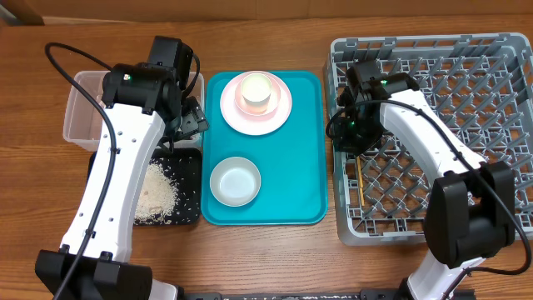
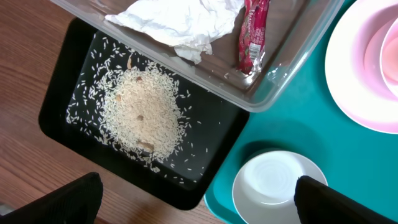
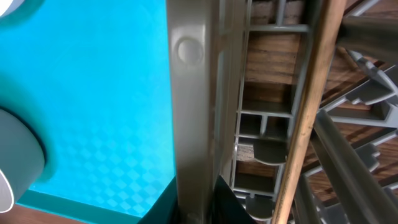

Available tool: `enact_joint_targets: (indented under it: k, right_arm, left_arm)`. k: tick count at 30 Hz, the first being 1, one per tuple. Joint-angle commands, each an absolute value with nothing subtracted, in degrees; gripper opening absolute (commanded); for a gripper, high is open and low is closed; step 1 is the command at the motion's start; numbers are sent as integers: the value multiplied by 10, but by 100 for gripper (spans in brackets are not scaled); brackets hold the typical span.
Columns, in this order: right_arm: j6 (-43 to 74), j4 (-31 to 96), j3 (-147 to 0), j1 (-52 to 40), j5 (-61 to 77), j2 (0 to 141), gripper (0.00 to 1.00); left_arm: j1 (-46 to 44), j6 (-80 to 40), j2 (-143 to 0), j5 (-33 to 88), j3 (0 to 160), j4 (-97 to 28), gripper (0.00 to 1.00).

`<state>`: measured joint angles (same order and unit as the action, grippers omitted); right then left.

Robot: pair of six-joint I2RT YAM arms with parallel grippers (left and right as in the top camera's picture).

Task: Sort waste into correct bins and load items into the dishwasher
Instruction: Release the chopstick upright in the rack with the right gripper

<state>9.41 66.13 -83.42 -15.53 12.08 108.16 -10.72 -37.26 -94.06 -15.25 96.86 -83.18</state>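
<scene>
Left gripper [image 2: 198,185] is hanging wide open and empty over the black tray [image 2: 214,126] of rice grains [image 2: 140,112]; napkin [image 2: 174,22] and red wrapper [image 2: 252,37] are lying in the clear tub [image 2: 281,81], upper frame. Right gripper [image 1: 348,137], jaws nearly closed, is sitting at the left wall of the dish rack [image 1: 433,42] beside a chopstick [image 3: 308,124].

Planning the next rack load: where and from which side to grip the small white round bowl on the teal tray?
Grip the small white round bowl by its rim, straight down from above, one finger inside, one outside. It sits upright and empty on the teal plastic tray, rim fully exposed; probably best its right side, away from the tray wall.
</scene>
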Motion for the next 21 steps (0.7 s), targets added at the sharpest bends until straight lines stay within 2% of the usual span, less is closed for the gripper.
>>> enact_joint_targets:
  k: [1, 9, 12, 15, 17, 21]
  right_arm:
    - [86, 654, -833, -190, 166, 1066, 13]
    - [88, 650, -833, -232, 128, 1066, 15]
    - [88, 652, -833, -231, 124, 1066, 23]
    - [88, 654, -833, -223, 121, 1066, 35]
    - [87, 658, -833, -216, 119, 1066, 39]
    - [88, 671, -842, -204, 89, 1066, 40]
  left_arm:
    - [-105, -368, -935, -156, 977, -833, 100]
    - [-105, -368, -935, -156, 977, -833, 100]
    - [-105, -368, -935, -156, 977, -833, 100]
    - [-105, -368, -935, -156, 977, -833, 100]
    - [-105, -368, -935, -156, 977, -833, 100]
    - [-105, -368, -935, -156, 977, -833, 100]
